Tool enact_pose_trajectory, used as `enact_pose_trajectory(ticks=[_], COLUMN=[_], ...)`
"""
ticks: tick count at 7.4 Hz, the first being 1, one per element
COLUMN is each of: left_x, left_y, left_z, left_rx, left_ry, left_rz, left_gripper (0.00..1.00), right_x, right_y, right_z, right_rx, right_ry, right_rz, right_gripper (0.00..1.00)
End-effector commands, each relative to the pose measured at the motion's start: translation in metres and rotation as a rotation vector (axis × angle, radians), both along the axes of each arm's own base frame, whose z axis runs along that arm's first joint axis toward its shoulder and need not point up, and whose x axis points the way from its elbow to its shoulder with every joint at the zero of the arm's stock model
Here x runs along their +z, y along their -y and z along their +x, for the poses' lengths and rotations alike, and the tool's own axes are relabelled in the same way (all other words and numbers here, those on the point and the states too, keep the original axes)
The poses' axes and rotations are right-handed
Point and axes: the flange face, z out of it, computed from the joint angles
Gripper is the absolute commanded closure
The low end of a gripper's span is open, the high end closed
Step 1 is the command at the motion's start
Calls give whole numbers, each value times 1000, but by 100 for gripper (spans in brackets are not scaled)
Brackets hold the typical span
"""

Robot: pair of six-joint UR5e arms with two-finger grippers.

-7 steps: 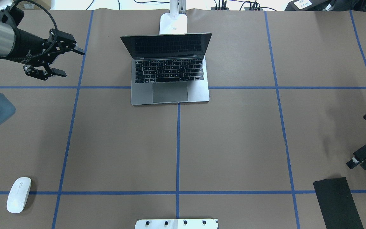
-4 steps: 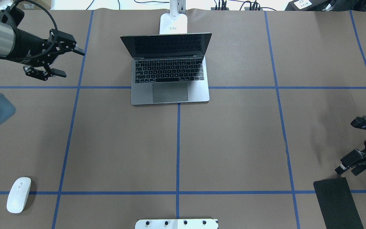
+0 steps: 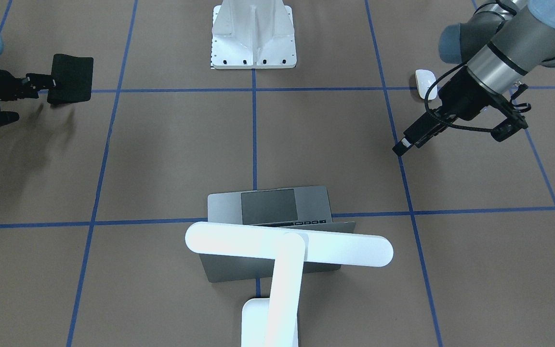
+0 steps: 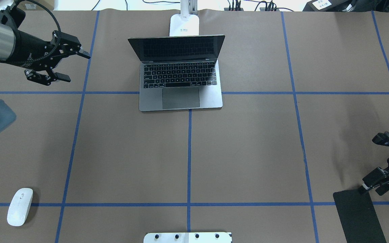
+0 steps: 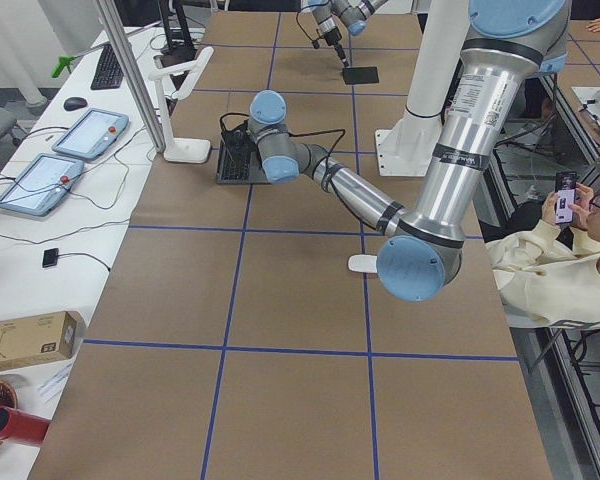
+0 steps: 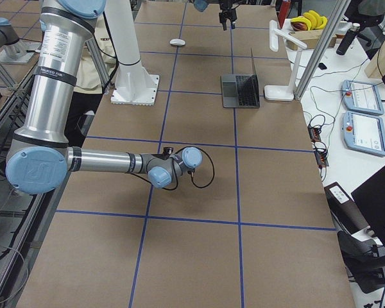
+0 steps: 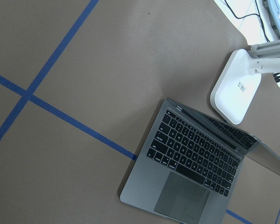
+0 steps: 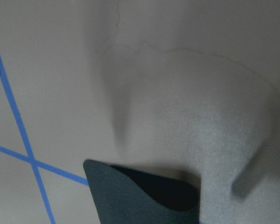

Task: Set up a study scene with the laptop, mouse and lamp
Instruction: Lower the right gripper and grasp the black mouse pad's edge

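Observation:
The laptop (image 4: pixel 181 84) stands open at the far middle of the table, screen dark; it also shows in the left wrist view (image 7: pixel 196 163). The lamp's base (image 4: pixel 184 25) sits right behind it, and its bar head (image 3: pixel 287 246) hangs over the lid. The mouse (image 4: pixel 20 206) lies at the near left. My left gripper (image 4: pixel 78 67) is open and empty, held above the table left of the laptop. My right gripper (image 4: pixel 369 163) is open at the right edge, one fingertip (image 4: pixel 365 187) at the far end of a black mat (image 4: pixel 360 216).
The white ribbed pedestal (image 4: pixel 187 237) stands at the near middle edge. Blue tape lines cross the brown table. In the right wrist view the mat's end (image 8: pixel 144 191) looks curled up. Cables and boxes lie beyond the far edge.
My right gripper has moved toward the robot's side and slightly inward, down to the black mat's far end. My left arm has not moved.

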Motion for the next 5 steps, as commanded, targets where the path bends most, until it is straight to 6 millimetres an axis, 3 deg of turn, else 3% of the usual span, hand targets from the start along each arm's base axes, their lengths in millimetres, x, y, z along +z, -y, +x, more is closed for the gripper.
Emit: enact_pose_trajectory(ticks=[1, 5], left_x=[-2, -5], left_y=[-2, -3], left_z=[-1, -3], left_rx=[0, -2], left_ry=[-2, -7], left_rz=[4, 9], left_gripper=[0, 0], right_x=[-6, -1], right_y=[-7, -18], right_z=[-12, -26], right_rx=[-31, -62], right_ry=[4, -34], right_rz=[4, 38], right_gripper=[1, 1])
